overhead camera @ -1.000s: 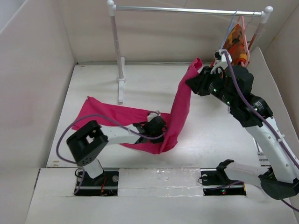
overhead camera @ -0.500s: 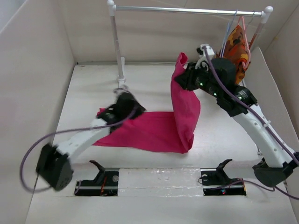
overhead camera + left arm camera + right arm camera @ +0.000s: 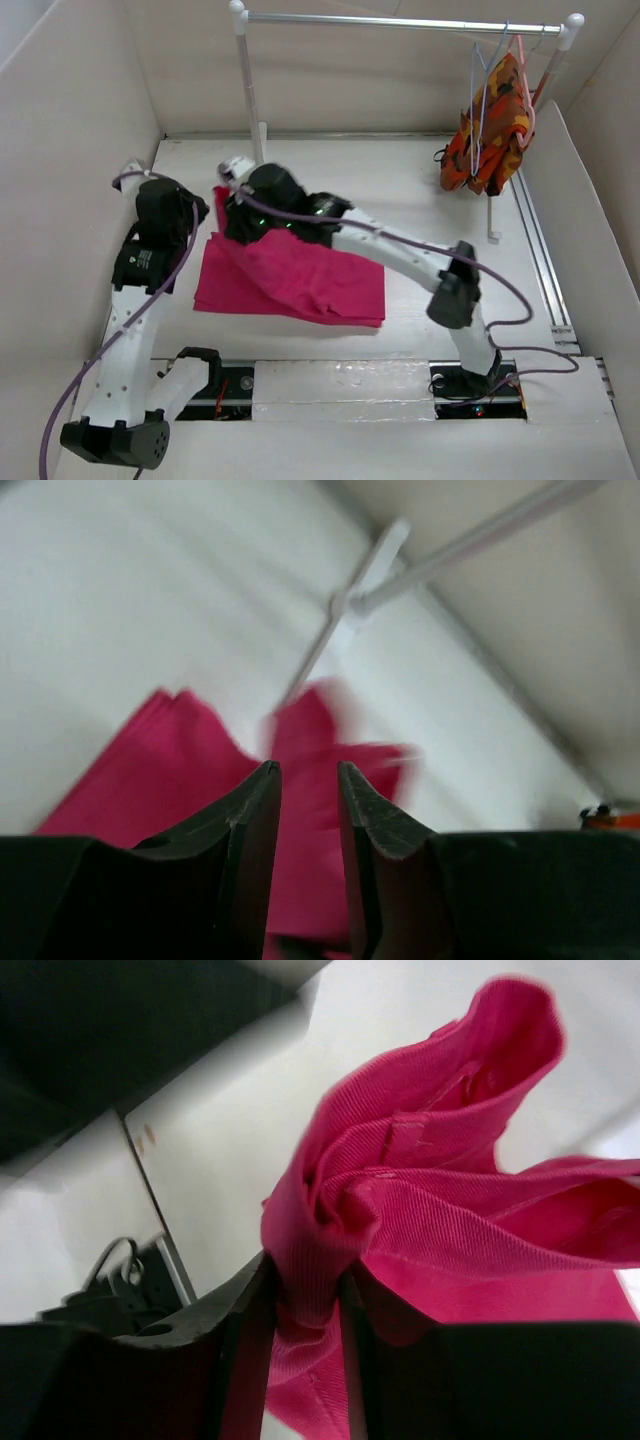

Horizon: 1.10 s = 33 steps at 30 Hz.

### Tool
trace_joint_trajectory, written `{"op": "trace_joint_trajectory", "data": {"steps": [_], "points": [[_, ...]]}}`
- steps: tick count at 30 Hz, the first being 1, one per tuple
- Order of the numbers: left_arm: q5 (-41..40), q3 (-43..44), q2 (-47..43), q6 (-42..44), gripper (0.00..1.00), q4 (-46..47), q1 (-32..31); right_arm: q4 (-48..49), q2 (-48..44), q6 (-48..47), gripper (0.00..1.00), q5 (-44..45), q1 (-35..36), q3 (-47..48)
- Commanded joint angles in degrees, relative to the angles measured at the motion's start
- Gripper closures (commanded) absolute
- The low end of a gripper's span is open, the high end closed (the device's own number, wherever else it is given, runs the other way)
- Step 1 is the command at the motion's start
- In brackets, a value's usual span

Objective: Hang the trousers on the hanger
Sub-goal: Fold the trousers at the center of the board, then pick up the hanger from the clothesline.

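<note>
The magenta trousers [image 3: 300,285] lie folded in a flat heap on the table's left half. My right arm reaches across to their far left corner. There my right gripper [image 3: 232,205] is shut on a bunched fold of the trousers [image 3: 400,1190], the cloth pinched between its fingers [image 3: 250,1310]. My left gripper [image 3: 305,770] hovers at the left of the cloth, open by a narrow gap with nothing in it, and the trousers [image 3: 310,840] lie beyond its tips. The pale blue-lilac wire hanger [image 3: 477,75] hangs at the right end of the rail.
A white clothes rail [image 3: 400,20] spans the back, with its left post [image 3: 255,130] just behind the trousers. An orange patterned garment [image 3: 492,125] hangs on a salmon hanger [image 3: 524,60] beside the wire hanger. Cardboard walls [image 3: 70,150] enclose the table.
My left gripper has let go of the trousers, opened and swung to the far left. My right gripper has carried its end of the trousers from the right over to the left, folding them.
</note>
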Motion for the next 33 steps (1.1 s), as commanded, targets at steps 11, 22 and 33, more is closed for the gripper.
{"op": "trace_joint_trajectory", "data": {"steps": [11, 22, 33], "points": [[8.8, -3.3, 1.3, 4.2, 0.62, 5.7, 0.1, 9.8, -16.4, 1.3, 0.39, -6.1, -0.6, -31.8], [20.6, -24.3, 18.3, 4.5, 0.62, 21.3, 0.6, 9.3, -40.6, 4.8, 1.0, 0.4, -4.3, -72.2], [17.1, -16.7, 21.3, 6.5, 0.68, 18.7, 0.6, -7.5, -47.5, -7.2, 0.51, 8.6, -6.1, -54.1]]}}
